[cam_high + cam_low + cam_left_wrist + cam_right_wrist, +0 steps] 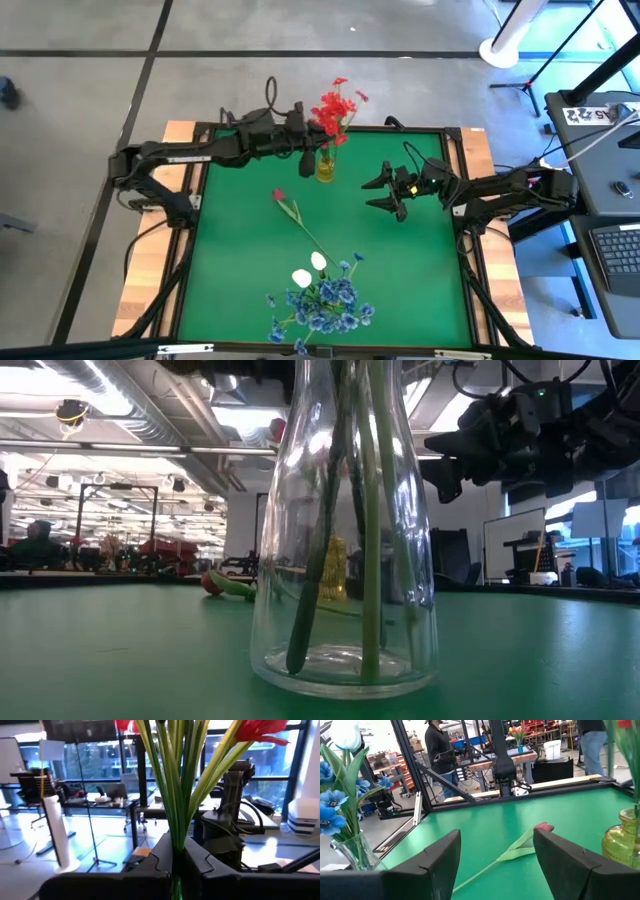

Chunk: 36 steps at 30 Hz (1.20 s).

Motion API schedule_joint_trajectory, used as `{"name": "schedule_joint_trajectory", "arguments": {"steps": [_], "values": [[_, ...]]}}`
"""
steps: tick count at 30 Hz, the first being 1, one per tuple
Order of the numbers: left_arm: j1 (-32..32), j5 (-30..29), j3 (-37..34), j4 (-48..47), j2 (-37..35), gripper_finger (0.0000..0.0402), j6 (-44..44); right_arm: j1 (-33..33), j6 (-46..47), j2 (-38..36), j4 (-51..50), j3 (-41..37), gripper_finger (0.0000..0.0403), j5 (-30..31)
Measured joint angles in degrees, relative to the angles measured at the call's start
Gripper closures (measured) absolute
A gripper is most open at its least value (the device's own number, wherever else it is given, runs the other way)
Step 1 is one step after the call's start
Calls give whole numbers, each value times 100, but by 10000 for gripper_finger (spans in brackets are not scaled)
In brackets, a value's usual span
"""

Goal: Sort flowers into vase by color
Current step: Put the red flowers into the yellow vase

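Standing on the green table [240, 300]: two vases and one loose flower

Yellow glass vase [326, 166], far side of the table, holds the red flowers [333, 108]; their green stems [175, 785] rise in a tight bunch. Left pincer [312, 150] sits at this vase, well above its neck; the left wrist view shows its dark fingers [155, 857] closed in narrow on the stems where they gather, holding the bunch.

Clear glass vase [345, 540], near edge of the table, holds the blue flowers [325, 300] with two white buds [310, 268] at their far side. Seen close in the low view, with stems reaching its base.

Single dark pink-red rosebud [279, 195] lies flat on the table between the two vases, its long stem [312, 230] running toward the clear vase. The right wrist view shows its head [543, 827] resting on the green surface, untouched.

Right pincer [388, 190] hovers above the table to the right of the yellow vase, well apart from the rosebud, fingers [437, 857] spread wide and holding nothing.

A person [439, 747] stands in the room beyond the table
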Motion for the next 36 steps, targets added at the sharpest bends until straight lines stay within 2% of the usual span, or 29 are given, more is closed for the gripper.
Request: {"name": "schedule_joint_trajectory", "arguments": {"steps": [6, 11, 15, 17, 20, 23, 30, 36], "values": [[202, 149, 0, 407, 486, 396, -11, 0, 86, -2, 50, 0, 155, 27], [190, -176, -64, -24, 102, 396, 196, 0, 79, -2, -6, 0, 155, 48], [159, -350, -621, 318, -320, 396, 249, 0, -12, -2, -4, 0, 155, 50], [186, -390, -1129, 776, -499, 396, 100, 0, -39, -2, -16, 0, 155, 53], [190, -404, -1815, 2179, -534, 396, -165, 0, -40, -2, -15, 0, 155, 63], [182, -364, -2127, 3065, -485, 396, -116, 0, -51, -2, -15, 0, 155, 74], [195, -370, -2168, 2845, -276, 396, 7, 0, -72, -2, -52, 0, 155, 674], [183, -518, -2162, 2664, -91, 396, 280, 0, -73, -2, -52, 0, 155, 762]]}}
